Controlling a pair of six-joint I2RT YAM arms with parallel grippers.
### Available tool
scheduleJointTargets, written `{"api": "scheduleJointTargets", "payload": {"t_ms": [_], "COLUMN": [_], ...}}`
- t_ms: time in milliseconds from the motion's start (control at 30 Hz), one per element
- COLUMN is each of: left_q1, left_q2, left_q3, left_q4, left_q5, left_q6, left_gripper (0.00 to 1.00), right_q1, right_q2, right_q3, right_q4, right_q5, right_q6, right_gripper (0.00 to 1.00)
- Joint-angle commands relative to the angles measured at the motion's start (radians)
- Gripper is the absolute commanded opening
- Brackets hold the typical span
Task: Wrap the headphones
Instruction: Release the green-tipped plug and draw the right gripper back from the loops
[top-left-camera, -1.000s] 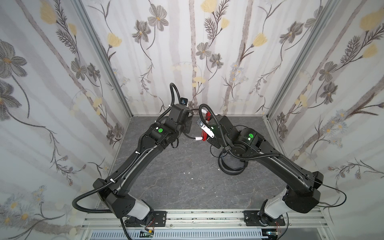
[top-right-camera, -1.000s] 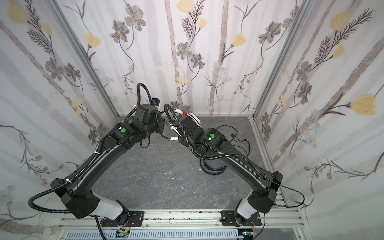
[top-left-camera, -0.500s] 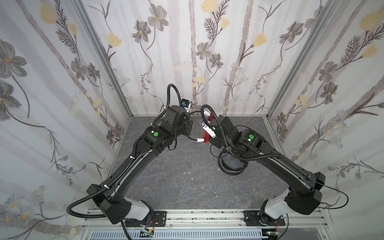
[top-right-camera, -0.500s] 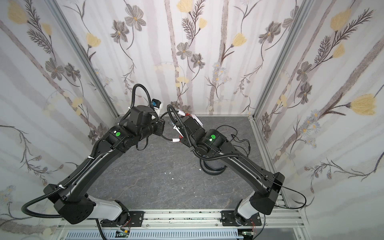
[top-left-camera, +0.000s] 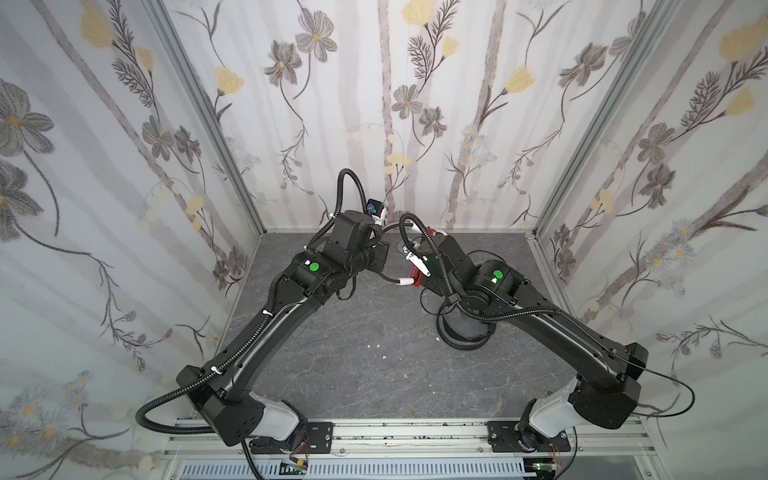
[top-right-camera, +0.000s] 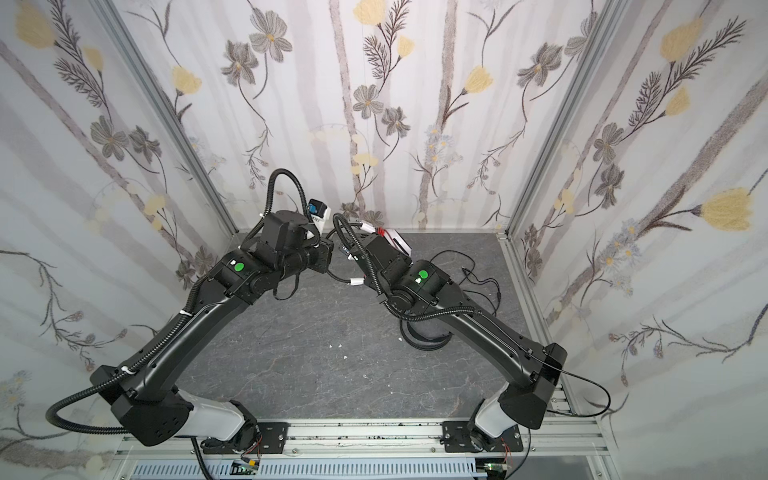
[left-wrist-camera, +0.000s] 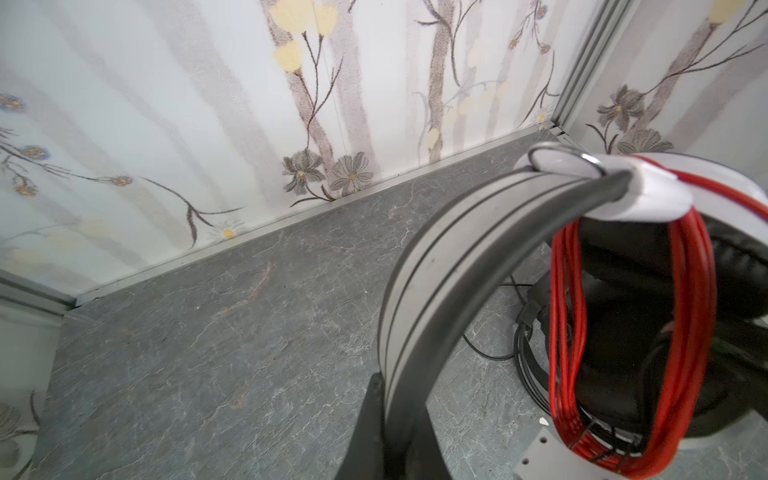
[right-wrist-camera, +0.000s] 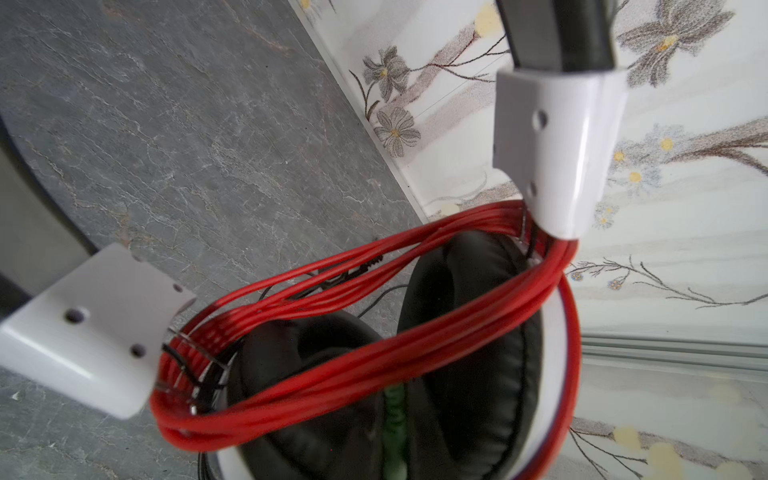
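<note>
The tabletop (top-left-camera: 332, 374) is gray and looks like stone, with thin pale cracks all over it. A black headset (top-left-camera: 461, 334) lies flat on its right half, about midway between the front edge and the back edge. Only part of it shows. A thin black cord (top-right-camera: 482, 279) lies in loose loops behind it, near the right edge, toward the back right corner. A few tiny white bits (top-right-camera: 345, 357) lie near the middle.
</note>
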Motion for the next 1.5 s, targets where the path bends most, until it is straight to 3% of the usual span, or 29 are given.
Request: {"api": "scheduleJointTargets", "payload": {"t_ms": [0,133,300,700,1000,1467], "left_q1": [-0.004,-0.003,-0.004,0.027,0.086,0.117], "left_q2": [-0.036,-0.029,-0.032,-0.041,-0.012,-0.003], "left_q3": [-0.025,-0.018,-0.028,-0.034,-0.02,-0.02], "left_q4": [-0.006,-0.03,-0.022,-0.012,-0.058,-0.089], "left_q5": [0.257,0.256,0.269,0.261,0.192,0.178], "left_q6": [0.038,0.037,0.024,-0.004,-0.09,-0.11], "left_gripper": [0.0,0.0,0.0,0.0,0.0,0.0], "right_q1": [-0.007,-0.01,-0.026,-0.067,-0.065,-0.066], "right_q2": [-0.007,-0.034,-0.049,-0.092,-0.182,-0.198], "right_q3": [0.001,0.001,-0.008,-0.079,-0.165,-0.185], "right_q4": [0.167,0.189,0.205,0.208,0.252,0.28], "right_q5": [0.095,0.0,-0.071,-0.091,-0.15,-0.138], "right_q6": [0.031,0.081,0.12,0.162,0.178,0.19], "right_gripper": [0.12,0.25,0.35,0.43,0.6,0.7]}}
